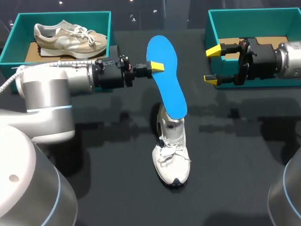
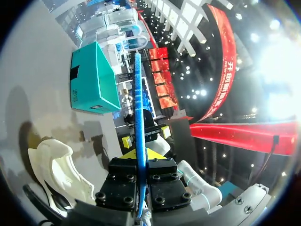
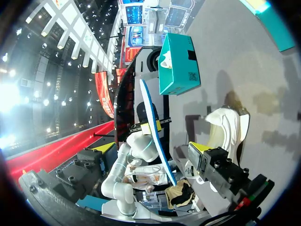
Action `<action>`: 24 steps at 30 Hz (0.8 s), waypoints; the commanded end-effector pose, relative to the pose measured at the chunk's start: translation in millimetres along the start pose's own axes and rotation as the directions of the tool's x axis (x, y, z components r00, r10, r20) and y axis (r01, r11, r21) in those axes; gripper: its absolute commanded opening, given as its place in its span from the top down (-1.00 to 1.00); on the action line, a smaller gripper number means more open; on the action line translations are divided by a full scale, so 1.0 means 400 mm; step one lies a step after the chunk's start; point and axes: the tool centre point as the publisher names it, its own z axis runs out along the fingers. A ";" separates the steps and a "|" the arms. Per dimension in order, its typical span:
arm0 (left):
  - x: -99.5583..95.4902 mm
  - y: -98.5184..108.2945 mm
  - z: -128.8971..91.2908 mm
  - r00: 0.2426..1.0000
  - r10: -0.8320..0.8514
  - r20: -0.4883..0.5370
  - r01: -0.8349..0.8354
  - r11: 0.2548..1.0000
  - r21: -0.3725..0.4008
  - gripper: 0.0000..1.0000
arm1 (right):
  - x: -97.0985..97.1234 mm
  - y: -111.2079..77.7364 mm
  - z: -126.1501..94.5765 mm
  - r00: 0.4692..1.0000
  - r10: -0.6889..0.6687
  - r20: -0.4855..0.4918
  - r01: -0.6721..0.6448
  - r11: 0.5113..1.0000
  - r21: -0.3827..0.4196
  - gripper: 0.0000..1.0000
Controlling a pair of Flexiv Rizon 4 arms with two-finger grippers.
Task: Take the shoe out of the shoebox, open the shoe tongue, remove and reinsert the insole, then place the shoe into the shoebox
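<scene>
Shoe out of box, on table; insole out, pinched in left gripper, lower end at shoe's opening. Right gripper wide open, empty, over right shoebox. Prob. left: reinsert insole, box shoe.

Expo / trade-show hall, not a lab. Wrist views: high dark ceiling dotted with rows of spotlights, big curved red banner, lit display screens over booth structures. Demo-style setup: black-covered desk, teal shoeboxes at its two back corners.
</scene>
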 end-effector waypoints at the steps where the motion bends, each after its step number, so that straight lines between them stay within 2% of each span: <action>1: -0.019 -0.003 0.020 0.999 -0.036 -0.001 0.036 0.999 0.008 1.00 | 0.000 -0.003 0.001 1.000 0.000 0.001 0.000 1.000 -0.002 -1.00; 8: -0.037 0.001 0.039 0.998 -0.069 -0.004 0.069 0.998 0.006 1.00 | 0.014 0.000 -0.009 0.991 -0.054 0.119 0.054 0.999 -0.001 -1.00; 14: -0.053 0.002 0.049 0.996 -0.094 -0.004 0.094 0.996 0.005 1.00 | 0.050 -0.002 -0.002 0.963 -0.094 0.252 0.095 0.995 0.009 -1.00; 19: -0.060 -0.003 0.054 0.991 -0.134 -0.023 0.135 0.991 0.015 1.00 | 0.078 -0.005 0.002 0.921 -0.108 0.374 0.110 0.994 0.015 -1.00; 24: -0.060 -0.003 0.054 0.991 -0.134 -0.023 0.135 0.991 0.015 1.00 | 0.108 -0.009 0.005 0.853 -0.107 0.512 0.114 0.993 0.018 -1.00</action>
